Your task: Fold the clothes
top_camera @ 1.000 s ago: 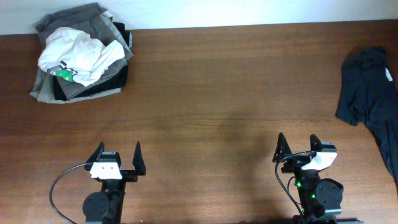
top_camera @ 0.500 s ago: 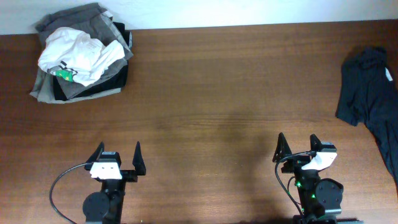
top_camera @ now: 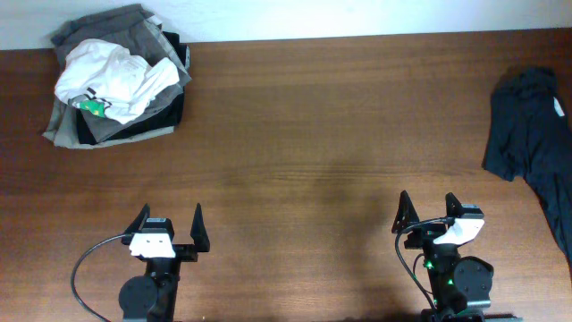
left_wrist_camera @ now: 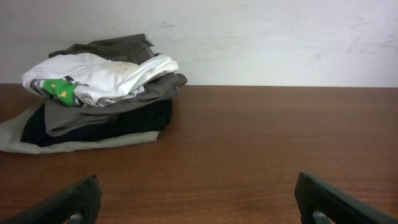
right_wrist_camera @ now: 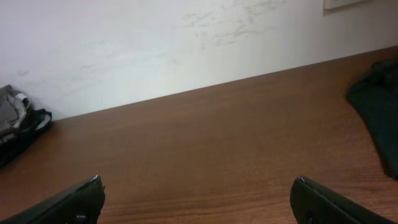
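Two grippers sit at the near edge of the long brown wooden table, both with their black fingers spread wide and nothing between them. The left gripper is at the near left and the right gripper at the near right. Each points toward the far side and is well apart from every garment.

The white short-sleeved T-shirt of thin soft fabric lies crumpled in the far left corner, bunched on top of a stack of grey, black and beige garments. A small green and black print shows at the shirt's near left edge. In the left wrist view the shirt is a rumpled mound resting on the stack, with a grey piece rising behind it against the white wall.

A dark navy garment lies loosely spread at the right edge of the table, trailing from the far side toward the near side.
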Available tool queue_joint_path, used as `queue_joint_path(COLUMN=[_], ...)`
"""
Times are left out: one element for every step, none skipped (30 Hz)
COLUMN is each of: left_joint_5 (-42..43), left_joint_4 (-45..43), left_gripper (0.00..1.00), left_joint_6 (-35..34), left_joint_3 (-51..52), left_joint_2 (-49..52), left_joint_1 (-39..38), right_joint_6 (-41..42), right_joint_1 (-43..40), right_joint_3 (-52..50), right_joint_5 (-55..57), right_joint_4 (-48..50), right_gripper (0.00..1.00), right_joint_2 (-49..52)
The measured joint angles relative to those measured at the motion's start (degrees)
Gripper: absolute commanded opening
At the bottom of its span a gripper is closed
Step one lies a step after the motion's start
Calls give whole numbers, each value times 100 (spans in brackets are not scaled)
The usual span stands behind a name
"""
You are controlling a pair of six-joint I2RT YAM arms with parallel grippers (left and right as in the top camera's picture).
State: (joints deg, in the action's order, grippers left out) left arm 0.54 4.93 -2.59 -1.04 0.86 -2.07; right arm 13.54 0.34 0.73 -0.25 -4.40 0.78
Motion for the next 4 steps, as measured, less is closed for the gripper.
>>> queue_joint_path(left_joint_5=[0,0,0,0], left_joint_4=[0,0,0,0], left_gripper=[99,99,99,99], left_joint_6=[0,0,0,0], left_joint_3=[0,0,0,0], left_joint_2=[0,0,0,2], left_joint_1=[-2,0,0,0], right_joint_6=[-2,2,0,0], right_joint_1=[0,0,0,0], right_joint_3=[0,0,0,0], right_joint_5=[0,0,0,0], right_joint_4=[-2,-2,-2,-2], right_gripper=[99,99,99,99], right_joint_2=[0,0,0,0])
